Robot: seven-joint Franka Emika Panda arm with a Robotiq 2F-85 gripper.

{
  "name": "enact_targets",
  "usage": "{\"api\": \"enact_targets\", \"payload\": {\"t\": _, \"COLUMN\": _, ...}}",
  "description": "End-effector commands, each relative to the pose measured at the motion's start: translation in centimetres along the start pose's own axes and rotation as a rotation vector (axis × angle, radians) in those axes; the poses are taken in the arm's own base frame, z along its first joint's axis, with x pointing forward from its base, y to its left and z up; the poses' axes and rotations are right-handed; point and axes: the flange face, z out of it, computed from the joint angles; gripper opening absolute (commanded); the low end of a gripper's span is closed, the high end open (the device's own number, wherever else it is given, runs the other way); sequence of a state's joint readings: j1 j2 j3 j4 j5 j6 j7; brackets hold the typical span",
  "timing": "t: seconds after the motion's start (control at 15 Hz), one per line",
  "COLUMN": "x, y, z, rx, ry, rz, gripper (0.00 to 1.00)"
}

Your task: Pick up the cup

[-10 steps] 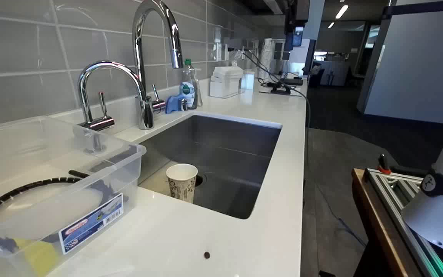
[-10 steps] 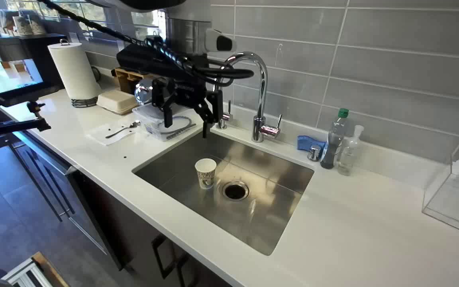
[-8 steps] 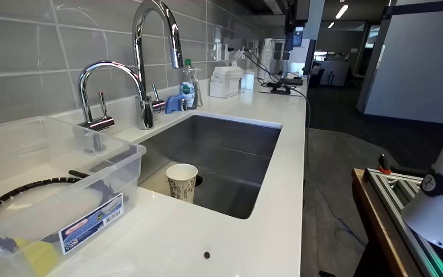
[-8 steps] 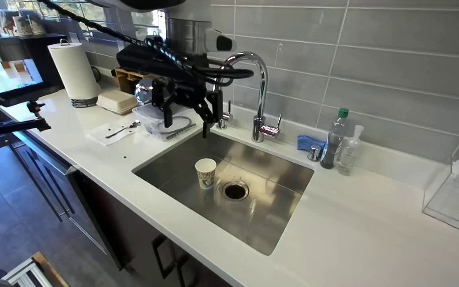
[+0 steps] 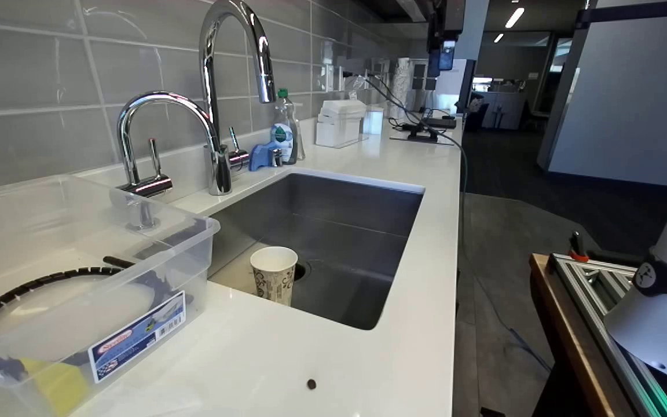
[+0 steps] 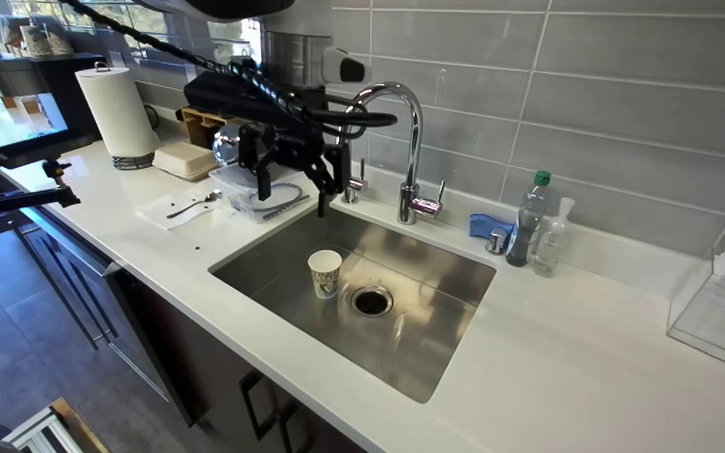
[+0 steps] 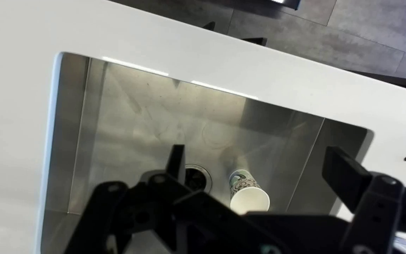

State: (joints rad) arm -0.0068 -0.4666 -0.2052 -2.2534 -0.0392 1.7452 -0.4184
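The cup (image 6: 325,277) is pale with a brown swirl pattern. It stands upright in the steel sink (image 6: 362,355), beside the drain, in both exterior views; its rim and upper part show in an exterior view (image 5: 274,278). My gripper (image 6: 293,198) is open and empty, high above the sink, well apart from the cup. In the wrist view the gripper (image 7: 256,153) has its fingers spread wide, with the cup (image 7: 249,199) far below between them. The gripper's body hides the near edge of the cup's rim there.
A tall faucet (image 6: 415,145) and a smaller faucet (image 5: 128,139) stand behind the sink. A clear plastic bin (image 5: 200,272) stands at one sink end. A soap bottle (image 6: 526,229), a pump bottle (image 6: 550,245) and a blue item (image 6: 487,224) stand by the wall.
The gripper has shifted very slightly to the left in an exterior view. The cup has not moved.
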Motion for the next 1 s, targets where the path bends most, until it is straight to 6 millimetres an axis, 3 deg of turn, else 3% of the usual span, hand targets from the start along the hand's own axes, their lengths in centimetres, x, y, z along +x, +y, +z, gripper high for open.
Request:
{"api": "enact_targets", "payload": {"t": 0.0, "x": 2.4, "y": -2.2, "z": 3.3, "rx": 0.077, "ry": 0.021, "rz": -0.015, "gripper": 1.00}}
{"api": "enact_targets", "payload": {"t": 0.27, "x": 4.9, "y": -3.7, "z": 8.5, "rx": 0.167, "ry": 0.123, "rz": 0.019, "gripper": 1.00}}
{"api": "enact_targets", "payload": {"t": 0.93, "x": 8.0, "y": -4.1, "z": 22.9, "rx": 0.042, "ry": 0.278, "rz": 0.242, "gripper": 1.00}}
